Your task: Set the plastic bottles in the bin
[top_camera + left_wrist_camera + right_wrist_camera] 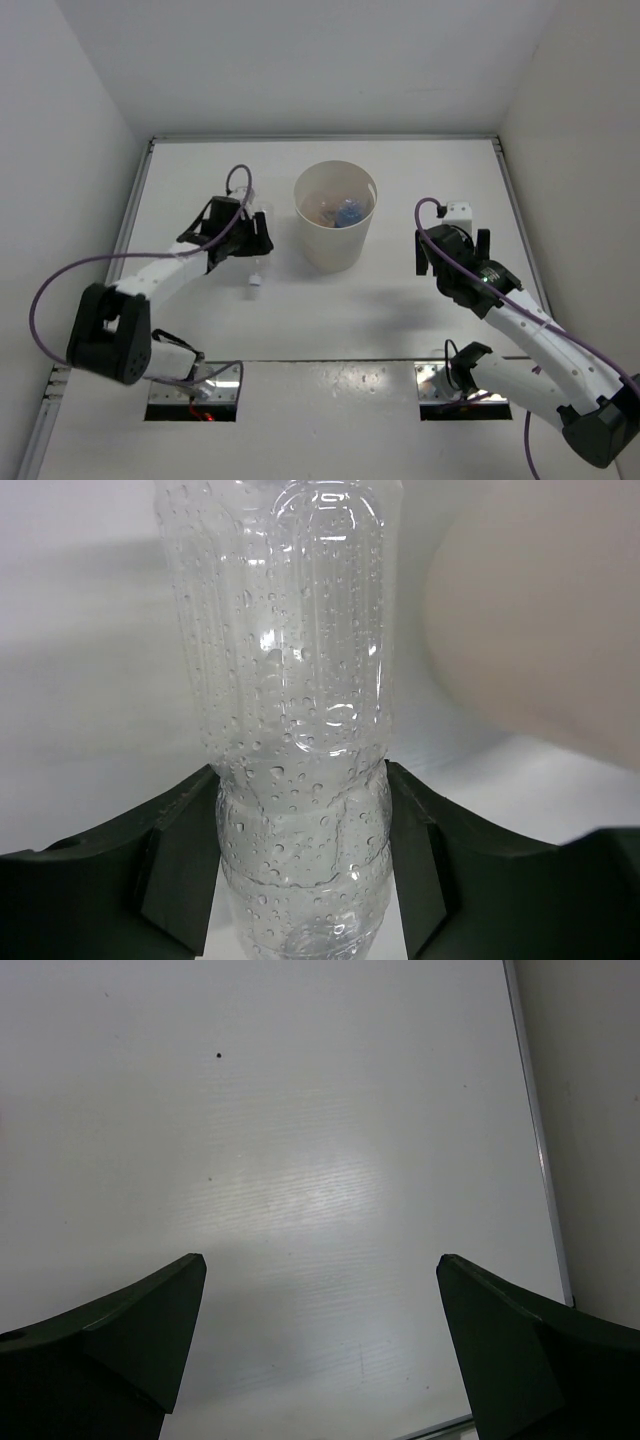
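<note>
**Left hand has a clear bottle, bin just to its right**

Nearest the arm bases, the right hand (320,1265) hangs over bare counter (400,310) with its fingers spread and nothing between them. It stands well to the right of the bin (335,250).

A little farther out, the left hand (252,238) pinches a clear bottle (290,680), one finger (180,865) pressed on each side of its droplet-covered body. The bottle's long axis runs roughly near to far, with what looks like its white cap at the near end. I cannot tell whether it hangs free of the counter.

The bin stands just beside this hand, to its right, and the left arm is clearly the nearer one. Inside it something blue (348,213) shows beside a paler shape, likely other bottles. The coming move is probably a short carry rightward over the rim.
</note>
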Controlling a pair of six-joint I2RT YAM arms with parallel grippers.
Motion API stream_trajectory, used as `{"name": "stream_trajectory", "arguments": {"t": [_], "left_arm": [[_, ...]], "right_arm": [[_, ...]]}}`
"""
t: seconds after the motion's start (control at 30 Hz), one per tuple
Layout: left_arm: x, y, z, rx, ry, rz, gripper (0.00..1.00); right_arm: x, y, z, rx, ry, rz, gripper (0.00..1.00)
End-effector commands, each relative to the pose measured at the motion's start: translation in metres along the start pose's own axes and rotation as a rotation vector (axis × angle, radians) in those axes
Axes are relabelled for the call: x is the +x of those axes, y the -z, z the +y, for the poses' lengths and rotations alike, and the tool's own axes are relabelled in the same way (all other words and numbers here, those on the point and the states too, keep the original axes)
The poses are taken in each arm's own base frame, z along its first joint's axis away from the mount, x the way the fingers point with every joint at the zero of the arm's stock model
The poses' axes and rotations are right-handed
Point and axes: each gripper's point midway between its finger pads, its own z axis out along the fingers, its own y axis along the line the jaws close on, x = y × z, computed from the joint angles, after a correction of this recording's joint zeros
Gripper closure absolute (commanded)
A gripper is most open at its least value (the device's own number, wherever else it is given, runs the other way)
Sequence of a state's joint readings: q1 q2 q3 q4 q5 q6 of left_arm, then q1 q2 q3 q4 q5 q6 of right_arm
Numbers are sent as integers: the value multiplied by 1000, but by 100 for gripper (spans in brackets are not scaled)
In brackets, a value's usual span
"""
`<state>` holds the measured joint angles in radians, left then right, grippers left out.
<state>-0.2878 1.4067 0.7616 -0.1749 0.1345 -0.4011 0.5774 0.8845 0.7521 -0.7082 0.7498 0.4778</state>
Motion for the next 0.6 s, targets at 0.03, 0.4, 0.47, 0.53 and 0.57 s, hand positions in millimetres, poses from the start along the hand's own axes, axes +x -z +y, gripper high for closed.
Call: {"name": "stream_trajectory", "arguments": {"t": [0.03,0.4,0.47,0.53,0.57], "left_arm": [[-81,67,-10,-9,117,-334,41],[-237,215,-120,183,210,-846,39],[-246,226,-142,213,182,-890,36],[-257,224,-162,220,104,-910,36],[-257,225,-180,250,73,-926,36]], "right_arm": [[-13,3,2,-16,-29,-41,0],[-15,5,1,-20,-41,-54,0],[-15,5,0,-22,-46,-49,0],[-15,5,0,-22,-46,-49,0],[-15,5,0,-22,-46,-49,0]]}}
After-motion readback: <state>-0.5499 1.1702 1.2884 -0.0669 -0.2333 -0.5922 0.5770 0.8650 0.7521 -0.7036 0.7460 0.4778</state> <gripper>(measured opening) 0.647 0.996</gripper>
